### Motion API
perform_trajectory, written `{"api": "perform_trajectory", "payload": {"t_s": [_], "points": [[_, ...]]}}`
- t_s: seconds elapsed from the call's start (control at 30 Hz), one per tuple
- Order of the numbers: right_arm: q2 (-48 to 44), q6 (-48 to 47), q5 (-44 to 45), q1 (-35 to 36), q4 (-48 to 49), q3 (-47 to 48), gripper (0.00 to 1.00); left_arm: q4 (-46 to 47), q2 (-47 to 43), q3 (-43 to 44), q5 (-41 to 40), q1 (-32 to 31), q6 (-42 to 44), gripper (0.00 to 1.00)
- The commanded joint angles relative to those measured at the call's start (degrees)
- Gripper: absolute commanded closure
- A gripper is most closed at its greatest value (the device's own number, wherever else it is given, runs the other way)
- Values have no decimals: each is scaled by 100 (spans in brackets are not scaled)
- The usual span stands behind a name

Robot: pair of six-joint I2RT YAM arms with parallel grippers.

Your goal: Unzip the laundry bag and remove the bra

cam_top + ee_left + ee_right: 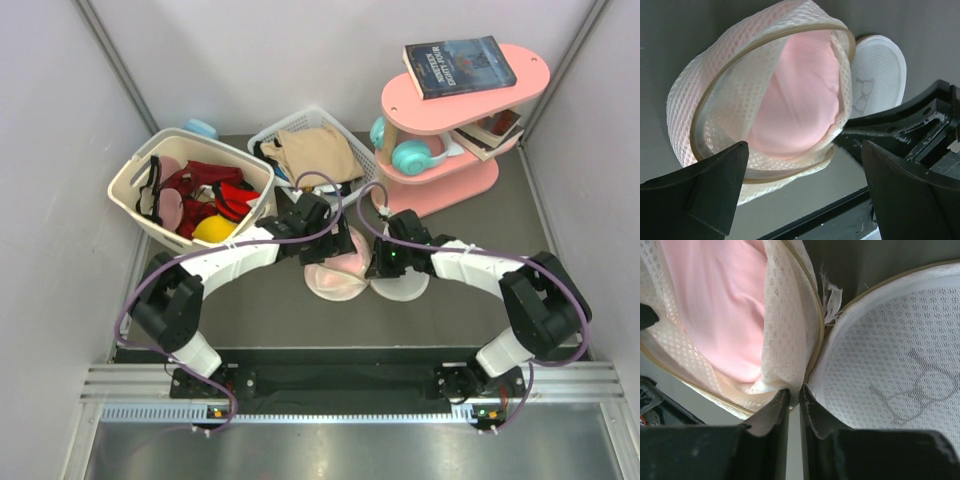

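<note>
laundry bag [705, 100] is unzipped, bra [800, 100] sits inside its dome half. left hand [804, 150] wide open, empty. right hand [794, 394] pinched nearly closed on the bag's rim.

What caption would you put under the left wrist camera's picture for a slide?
Open left gripper facing the unzipped laundry bag, the pink bra showing inside.
</note>
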Motion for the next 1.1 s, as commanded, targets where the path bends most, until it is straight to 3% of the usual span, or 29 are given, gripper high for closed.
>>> {"api": "perform_trajectory", "payload": {"t_s": [0.0, 0.07, 0.3, 0.67, 0.97, 1.07], "points": [[-134, -92, 2, -111, -85, 177, 95, 58, 100, -81, -157, -20, -84, 1], [-283, -171, 212, -111, -252, 203, 100, 23, 144, -12, -175, -11, -84, 1], [-978, -242, 547, -111, -517, 221, 100, -319, 460, 533, -333, -46, 170, 3], [-847, -268, 451, -111, -499, 265, 100, -83, 970, 894, -17, -170, 311, 6], [-785, -303, 451, -111, -481, 256, 100, -12, 1296, 1026, 220, -310, 417, 19], [-750, -312, 442, -111, -464, 247, 100, -30, 1191, 1052, -41, -433, 417, 21]]}}
